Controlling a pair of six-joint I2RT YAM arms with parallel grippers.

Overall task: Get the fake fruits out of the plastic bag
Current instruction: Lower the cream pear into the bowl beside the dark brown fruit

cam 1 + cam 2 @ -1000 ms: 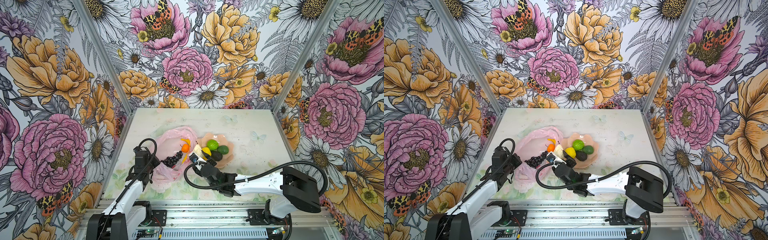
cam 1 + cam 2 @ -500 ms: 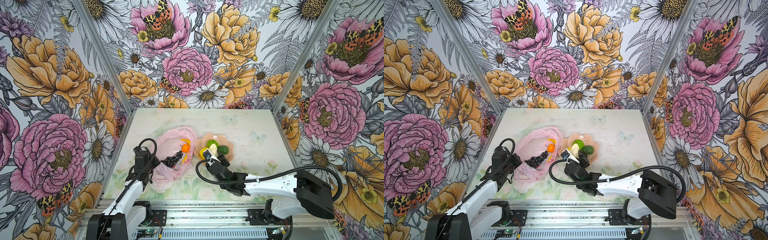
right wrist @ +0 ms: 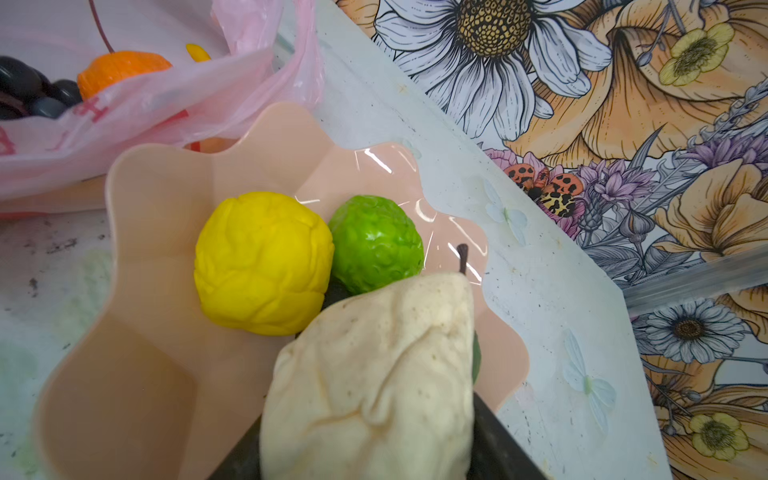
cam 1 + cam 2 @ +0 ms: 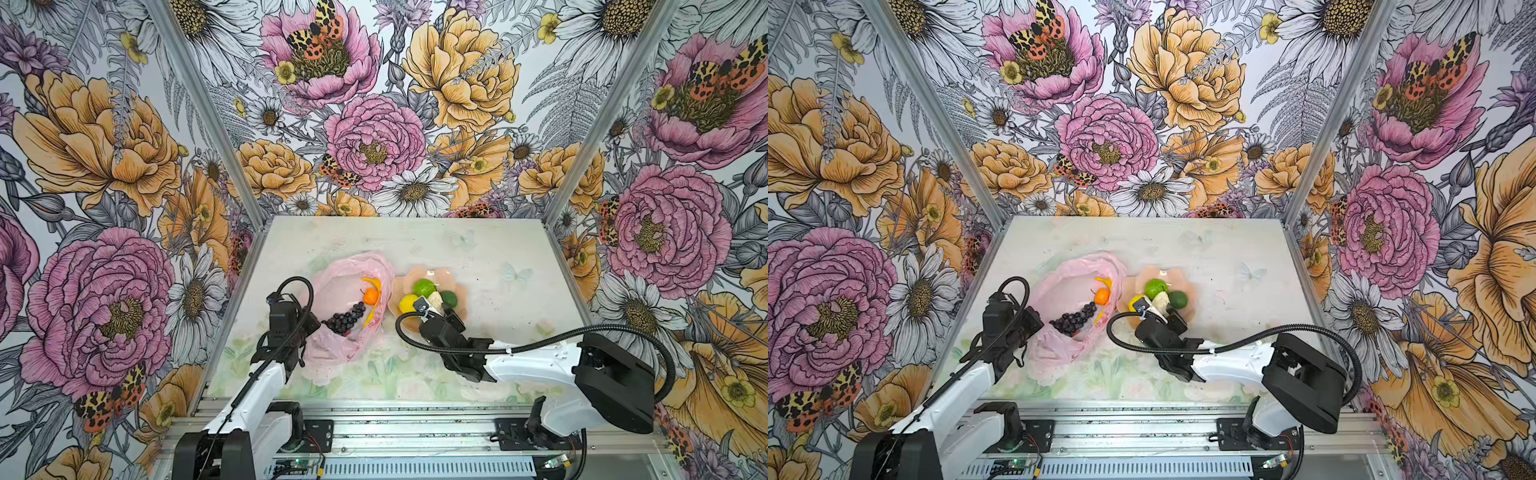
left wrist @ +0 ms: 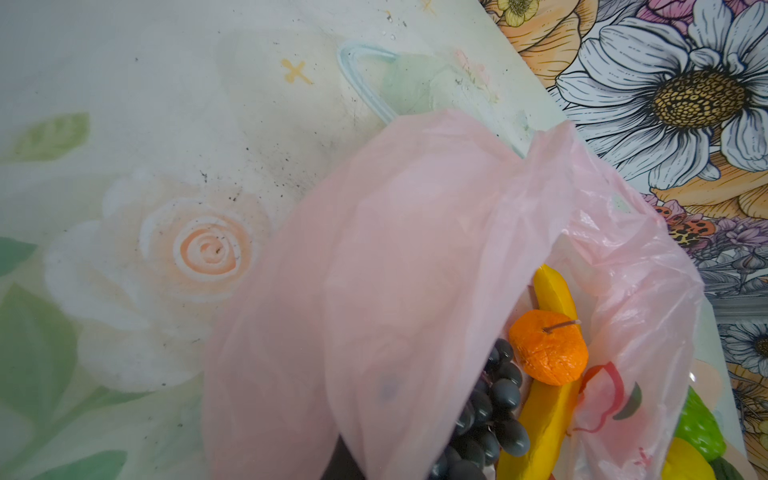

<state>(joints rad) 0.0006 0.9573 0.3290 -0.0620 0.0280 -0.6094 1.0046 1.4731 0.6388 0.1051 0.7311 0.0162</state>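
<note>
The plastic bag [image 4: 332,286] lies open on the left half of the table [image 4: 498,249], with the grapes [image 4: 347,319], orange [image 4: 370,295] and banana [image 4: 372,284] inside it. The left gripper [image 4: 313,330] is clamped tight on the bag's near edge. Right against the bag sits a peach dish [image 4: 436,273] holding the lemon [image 4: 407,303], lime [image 4: 424,286] and avocado [image 4: 449,297]. The right gripper [image 3: 370,419] hangs low over the dish, with a beige fruit [image 3: 374,353] between its jaws; that fruit hides most of the avocado in the right wrist view.
</note>
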